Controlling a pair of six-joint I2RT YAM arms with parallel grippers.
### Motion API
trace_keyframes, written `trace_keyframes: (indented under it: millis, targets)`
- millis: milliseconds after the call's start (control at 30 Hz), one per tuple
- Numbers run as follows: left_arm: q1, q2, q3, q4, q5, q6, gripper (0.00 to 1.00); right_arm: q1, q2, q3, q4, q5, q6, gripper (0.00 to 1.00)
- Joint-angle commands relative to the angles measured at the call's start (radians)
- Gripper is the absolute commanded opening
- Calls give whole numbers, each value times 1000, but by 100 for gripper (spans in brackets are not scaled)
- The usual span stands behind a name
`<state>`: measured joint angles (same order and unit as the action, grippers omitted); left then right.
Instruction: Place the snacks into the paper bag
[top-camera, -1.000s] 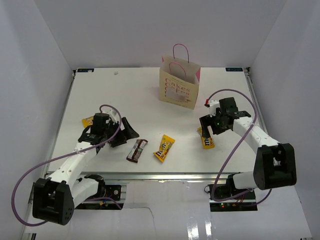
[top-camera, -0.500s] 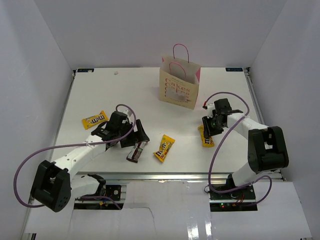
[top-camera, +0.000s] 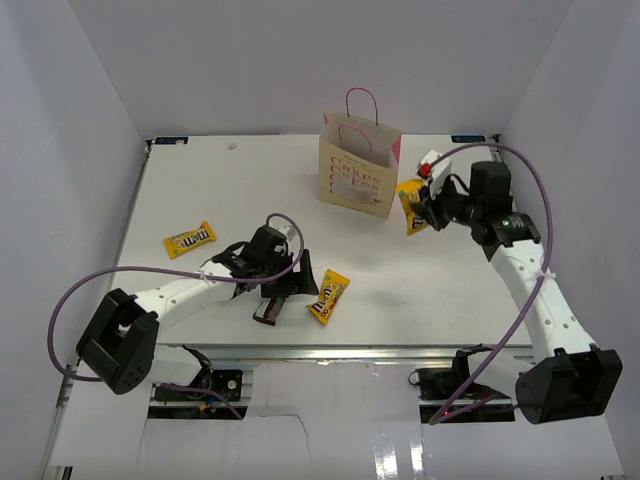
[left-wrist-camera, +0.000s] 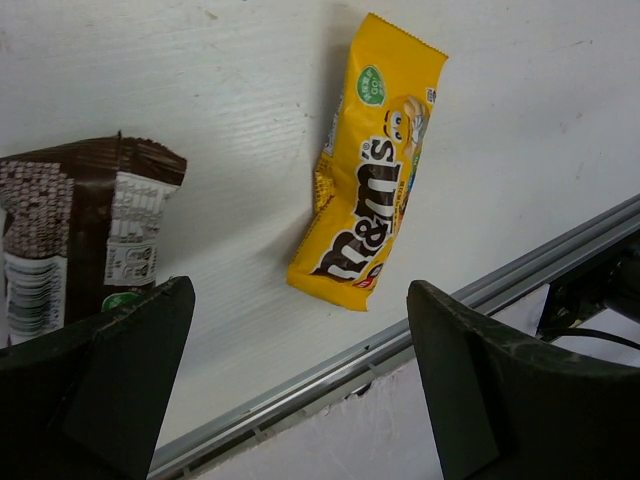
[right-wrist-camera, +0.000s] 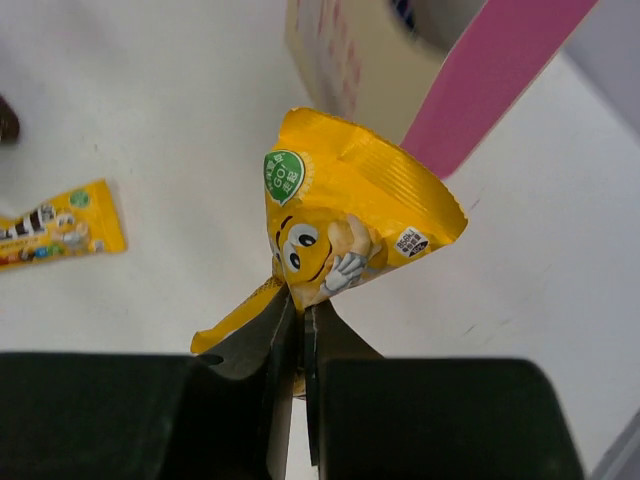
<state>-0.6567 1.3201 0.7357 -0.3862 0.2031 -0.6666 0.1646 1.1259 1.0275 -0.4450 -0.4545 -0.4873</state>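
Note:
The paper bag (top-camera: 357, 180) stands upright at the back middle, cream with a pink side (right-wrist-camera: 500, 70). My right gripper (top-camera: 424, 205) is shut on a yellow pack (top-camera: 409, 204), held in the air just right of the bag; the crumpled pack (right-wrist-camera: 350, 215) sticks up from the pinched jaws (right-wrist-camera: 305, 315). My left gripper (top-camera: 294, 288) hangs open low over the table near the front edge. A brown bar (left-wrist-camera: 70, 240) lies by its left finger, and a second yellow pack (left-wrist-camera: 372, 200) lies just ahead of the open jaws. A third yellow pack (top-camera: 190, 239) lies at the left.
The metal rail of the table's front edge (left-wrist-camera: 480, 300) runs near my left gripper. White walls close in the table on three sides. The purple cables loop off both arms.
My right gripper closed on the yellow pack and lifted it up and back to the bag's right side. My left arm swung right, over the brown bar, still open.

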Motion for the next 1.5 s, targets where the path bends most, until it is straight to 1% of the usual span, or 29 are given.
trace_keyframes:
  millis: [0,33,67,100,167,200,267,300,400,533,633,667,700,733,767,867,900,933,967,1033,1067,1100,1167,1200,1267,1300,1333,1400,1467]
  targets:
    - [-38,34,59,44,-13,32,98,0,87,224,89,-95,-53,8]
    - [-44,59,74,46,-16,35,98,0,118,276,107,-95,-33,8]
    - [-58,68,79,47,-19,36,98,3,149,380,112,-98,-14,8]
    - [-66,79,85,49,-25,35,98,6,213,431,117,-96,24,8]
    - [-83,99,97,50,-33,35,98,24,277,526,131,-99,61,8]
    - [-87,105,100,52,-37,36,98,32,344,622,131,-96,93,8]
    - [-99,125,111,50,-45,41,98,58,408,710,141,-86,127,8]
    - [-103,131,116,50,-48,42,98,67,464,774,150,-75,154,8]
    - [-116,159,136,49,-67,47,97,93,559,862,177,-40,180,8]
    - [-142,195,163,40,-99,47,96,118,617,876,196,-9,201,9]
    - [-156,231,186,35,-111,45,92,119,623,855,196,2,197,26]
    - [-159,240,194,29,-119,42,90,119,615,847,196,22,194,39]
    - [-162,261,206,29,-126,39,88,119,608,839,196,31,193,47]
    - [-169,274,214,23,-139,36,86,116,600,821,196,36,187,51]
    - [-172,284,221,17,-145,33,80,112,576,810,196,34,185,58]
    - [-182,335,266,-17,-177,28,74,79,507,741,195,-15,191,63]
    - [-187,346,277,-25,-185,32,73,66,486,715,196,-33,194,64]
    - [-195,367,298,-37,-188,38,73,35,439,651,193,-89,196,65]
    - [-199,376,307,-40,-226,39,72,20,413,614,189,-119,194,65]
    - [-208,405,326,-48,-238,48,68,-22,359,521,181,-167,188,65]
    - [-211,418,343,-54,-243,51,67,-31,300,412,178,-203,182,66]
    - [-213,429,352,-57,-246,55,65,-39,269,357,177,-219,162,66]
    - [-225,456,379,-77,-254,64,54,-57,174,246,170,-239,148,66]
    - [-236,459,387,-85,-266,65,46,-69,143,150,164,-249,132,67]
    - [-242,449,393,-103,-278,73,39,-82,59,71,140,-266,115,67]
    - [-245,438,392,-106,-283,73,35,-94,34,6,134,-268,109,67]
    - [-248,424,387,-106,-290,74,28,-102,-16,-26,128,-276,99,67]
    - [-250,358,370,-106,-294,79,22,-117,-61,-75,112,-276,92,67]
    - [-251,300,364,-100,-303,90,18,-138,-115,-131,100,-274,81,67]
